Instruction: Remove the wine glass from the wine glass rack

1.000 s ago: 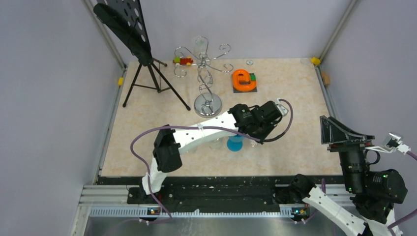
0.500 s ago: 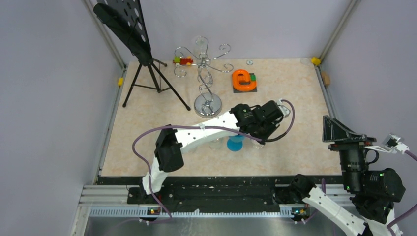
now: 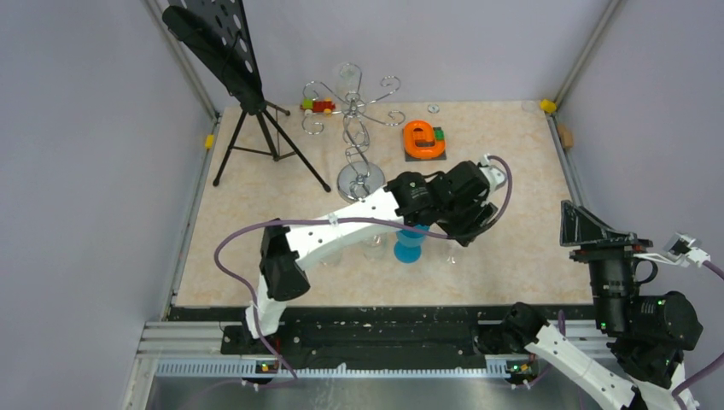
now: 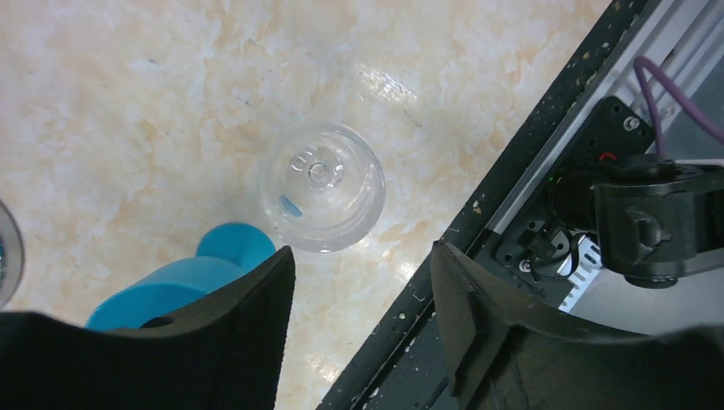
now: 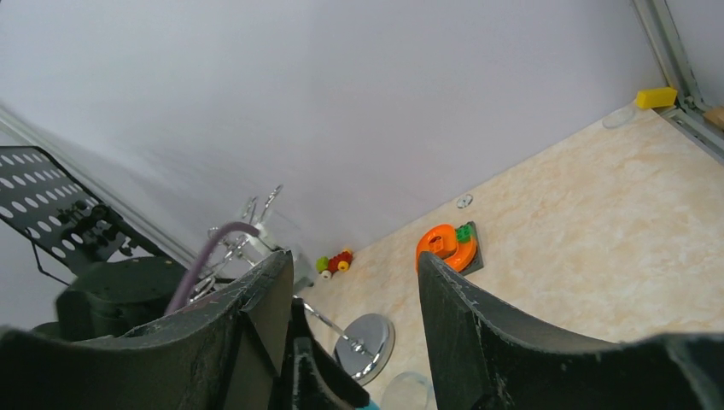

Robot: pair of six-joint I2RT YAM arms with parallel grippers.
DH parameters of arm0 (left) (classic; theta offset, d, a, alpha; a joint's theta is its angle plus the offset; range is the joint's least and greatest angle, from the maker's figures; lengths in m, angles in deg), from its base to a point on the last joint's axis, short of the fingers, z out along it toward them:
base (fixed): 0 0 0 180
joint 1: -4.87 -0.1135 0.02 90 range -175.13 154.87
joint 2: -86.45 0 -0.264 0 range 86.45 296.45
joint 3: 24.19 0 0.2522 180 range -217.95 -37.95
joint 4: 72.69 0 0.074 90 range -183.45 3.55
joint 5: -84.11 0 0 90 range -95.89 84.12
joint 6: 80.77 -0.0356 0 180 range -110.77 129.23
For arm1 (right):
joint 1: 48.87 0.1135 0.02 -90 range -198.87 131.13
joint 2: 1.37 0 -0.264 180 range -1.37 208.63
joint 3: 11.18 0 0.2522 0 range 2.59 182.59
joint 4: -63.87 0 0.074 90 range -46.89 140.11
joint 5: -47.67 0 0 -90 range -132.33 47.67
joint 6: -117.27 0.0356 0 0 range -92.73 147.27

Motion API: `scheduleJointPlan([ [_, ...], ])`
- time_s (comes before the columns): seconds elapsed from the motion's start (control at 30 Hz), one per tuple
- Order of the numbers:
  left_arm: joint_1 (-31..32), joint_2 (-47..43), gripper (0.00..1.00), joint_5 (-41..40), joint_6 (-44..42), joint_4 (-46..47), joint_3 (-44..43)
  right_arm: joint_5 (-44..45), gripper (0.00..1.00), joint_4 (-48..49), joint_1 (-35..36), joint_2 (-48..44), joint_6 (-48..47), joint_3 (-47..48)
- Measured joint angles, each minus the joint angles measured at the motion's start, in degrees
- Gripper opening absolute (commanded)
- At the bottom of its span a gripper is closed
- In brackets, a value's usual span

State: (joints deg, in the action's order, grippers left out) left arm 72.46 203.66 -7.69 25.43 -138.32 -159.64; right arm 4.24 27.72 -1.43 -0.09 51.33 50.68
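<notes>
Clear and stemmed, the wine glass (image 4: 322, 186) sits on the marbled table (image 3: 256, 213), seen from straight above in the left wrist view, just beside a blue cup (image 4: 192, 278) and well apart from the wine glass rack (image 3: 354, 137) at the back; so the main part of the task reads as done, the glass being off the chrome hooks and resting on its own; the left gripper (image 4: 363, 256) hovers over it with its jaws spread wide and nothing between them, the glass lying beyond the fingertips and touching neither; the right gripper (image 5: 354, 260) is likewise parted and empty, parked at the right near edge and pointing toward the back wall; what is left, by my judgement, is only for the left arm to draw clear without brushing the glass or the cup; from overhead a faint clear shape near the top of the rack may be another glass hanging there, but it is too indistinct to say.
</notes>
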Motion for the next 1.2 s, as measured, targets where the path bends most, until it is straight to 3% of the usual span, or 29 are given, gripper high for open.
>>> scheduleJointPlan([
  [0.1, -0.07, -3.32, 0.78, -1.88, -0.37, 0.07, 0.11, 0.17, 0.56, 0.09, 0.0, 0.37, 0.09, 0.02],
  [0.27, -1.22, -14.45, 0.81, -6.86, -0.76, 3.28, 5.84, 0.33, 0.57, 1.16, 0.0, 4.26, 0.13, -0.02],
  [0.5, -8.74, -34.05, 0.81, -13.22, 0.31, 11.65, 25.27, -2.19, 0.6, 9.16, 0.02, 16.81, -0.35, -0.09],
  [0.63, -15.15, -42.86, 0.81, -15.17, 2.29, 14.97, 36.61, -6.71, 0.61, 12.94, 0.02, 30.27, -0.94, 2.93],
  [0.7, -18.16, -47.04, 0.81, -15.63, 3.43, 15.76, 41.44, -9.44, 0.61, 13.38, 0.02, 37.94, -1.14, 7.08],
  [0.83, -23.41, -55.39, 0.82, -17.09, 4.63, 16.24, 47.78, -17.84, 0.47, 12.85, -1.86, 54.12, -0.87, 20.46],
  [0.97, -25.46, -60.33, 0.83, -20.68, 4.61, 15.82, 48.35, -29.51, 0.46, 11.06, -7.78, 69.44, 2.82, 36.98],
  [1.2, -31.04, -62.77, 0.84, -26.12, 4.66, 12.96, 49.16, -41.42, 0.4, 7.41, -11.32, 89.99, 8.79, 62.23],
])
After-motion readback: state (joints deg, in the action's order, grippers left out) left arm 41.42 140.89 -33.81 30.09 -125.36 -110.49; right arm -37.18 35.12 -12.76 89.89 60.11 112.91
